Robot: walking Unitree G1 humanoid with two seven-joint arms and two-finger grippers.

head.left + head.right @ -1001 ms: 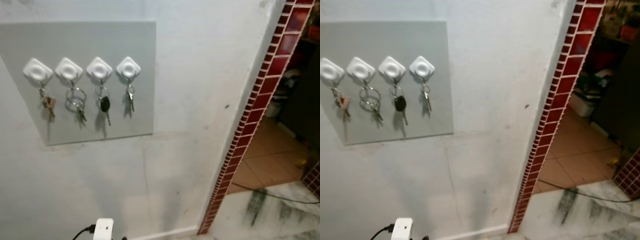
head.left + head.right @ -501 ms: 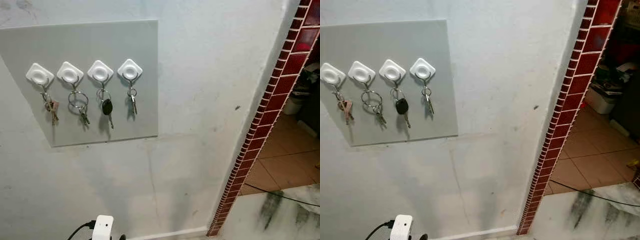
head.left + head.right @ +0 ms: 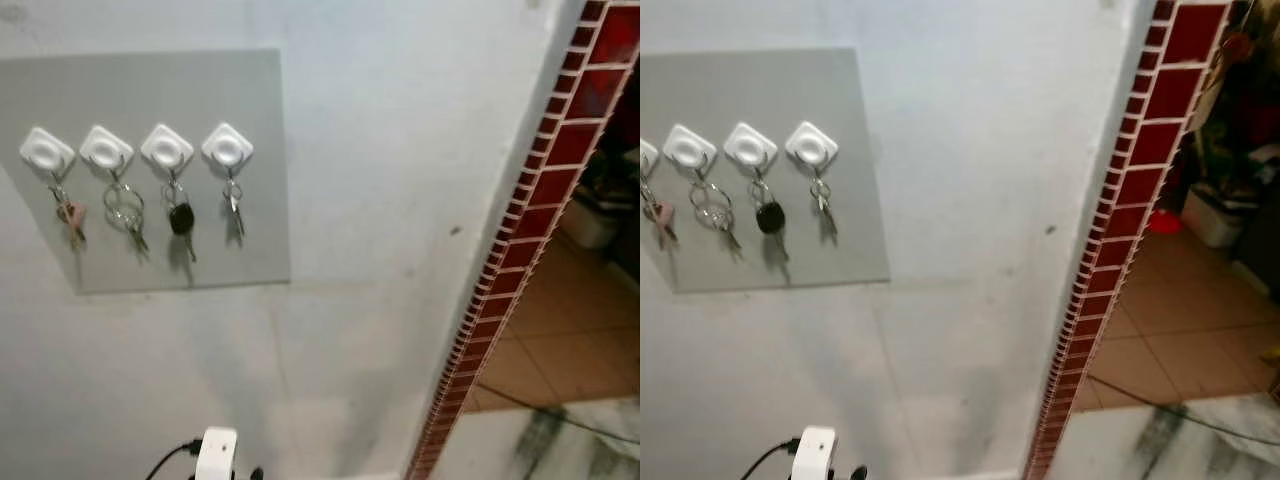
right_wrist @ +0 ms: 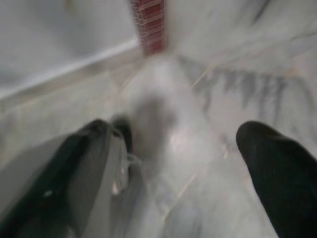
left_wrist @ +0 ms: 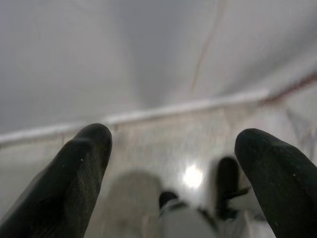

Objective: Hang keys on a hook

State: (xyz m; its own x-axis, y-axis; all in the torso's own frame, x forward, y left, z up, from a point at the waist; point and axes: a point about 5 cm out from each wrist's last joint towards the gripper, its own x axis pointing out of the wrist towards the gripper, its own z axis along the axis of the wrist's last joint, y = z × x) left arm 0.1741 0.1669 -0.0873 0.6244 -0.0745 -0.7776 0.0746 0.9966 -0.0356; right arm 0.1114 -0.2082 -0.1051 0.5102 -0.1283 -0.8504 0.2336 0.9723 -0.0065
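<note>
A grey panel (image 3: 250, 250) is fixed to the white wall at upper left. It carries a row of white diamond-shaped hooks (image 3: 227, 146). A bunch of keys hangs from each: small keys (image 3: 233, 196) on the rightmost, a black-headed car key (image 3: 181, 218) beside it, a large ring with keys (image 3: 125, 210), then keys with a pink tag (image 3: 70, 211) at the far left. My left gripper (image 5: 173, 148) is open over the floor by the baseboard, nothing between its fingers. Blurred pale floor lies under my right gripper (image 4: 176, 144), which is open too.
A white part of my left gripper with a black cable shows in front of the wall below the panel. A red-tiled edge (image 3: 530, 230) frames an opening on the right onto a tan tiled floor (image 3: 580, 340) with clutter. Marbled floor (image 3: 540, 450) lies at lower right.
The whole picture has shifted with the camera, so the panel sits further left in the picture. The keys hang on the hooks as before.
</note>
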